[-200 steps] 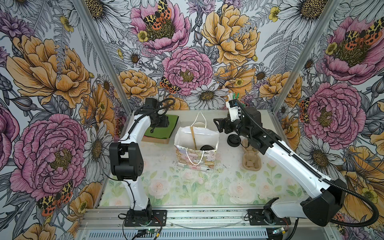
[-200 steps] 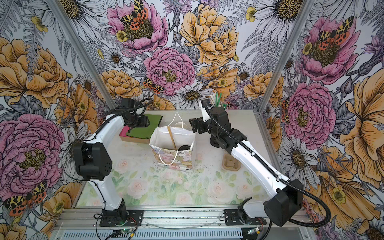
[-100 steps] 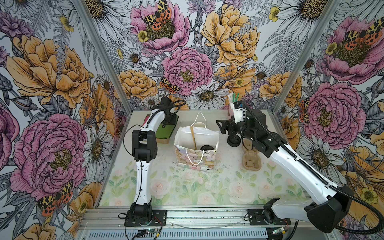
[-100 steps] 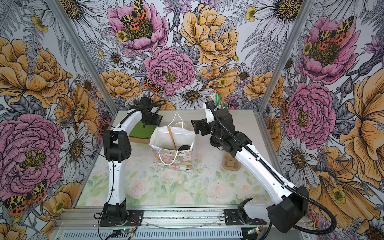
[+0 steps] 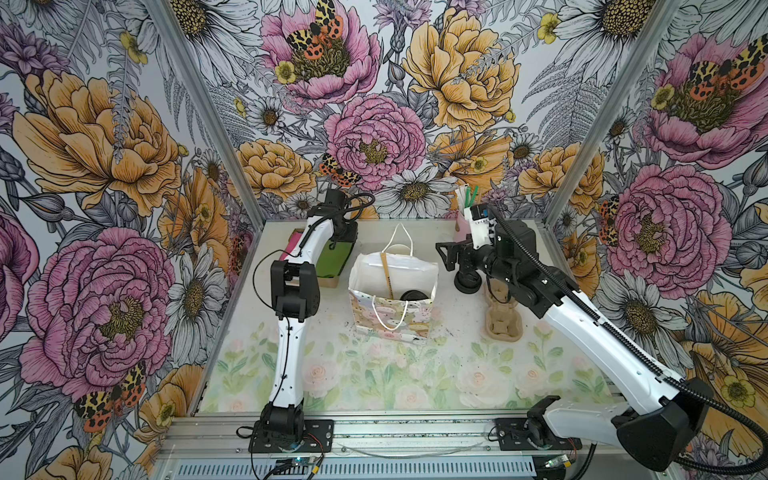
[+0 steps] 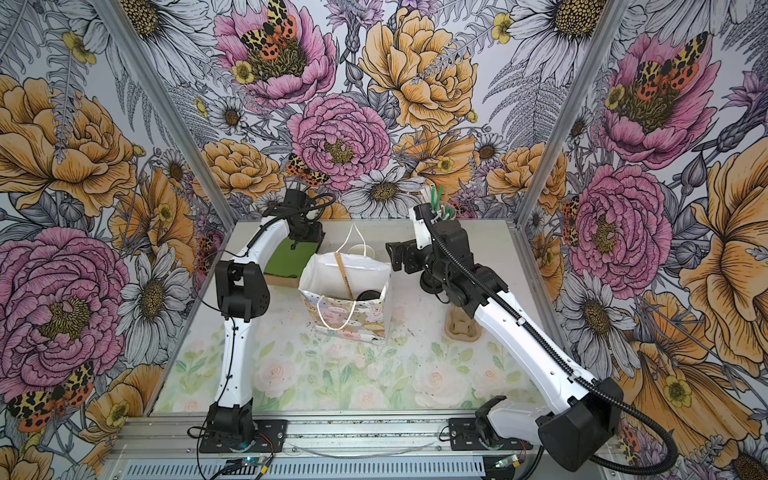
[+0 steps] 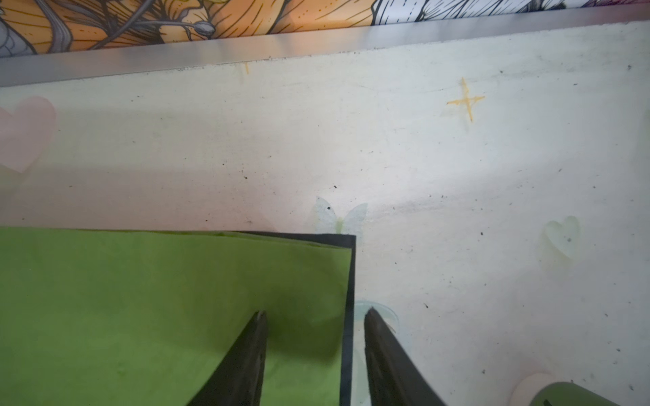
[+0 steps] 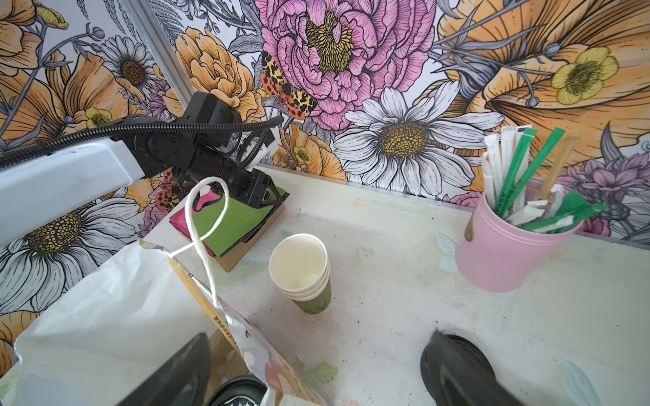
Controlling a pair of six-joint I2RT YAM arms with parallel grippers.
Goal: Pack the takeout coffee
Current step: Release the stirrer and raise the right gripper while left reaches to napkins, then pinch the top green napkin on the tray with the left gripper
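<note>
Your left fingers [image 7: 251, 355] stand apart, straddling the edge of the green napkin [image 7: 158, 298]; your right fingers [image 8: 457, 376] gape wide above the bag [image 5: 390, 322] rim and loose lids [image 5: 467, 287]. The takeout coffee [image 5: 414, 295] sits in the bag, only its black lid showing.

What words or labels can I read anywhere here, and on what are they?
No text here is legible.
Wooden stirrer in the gift bag: dark print, too small to read.
Green straw wrapper in the pink pot: dark print, blurred.
Small label on the right arm: blurred.
</note>
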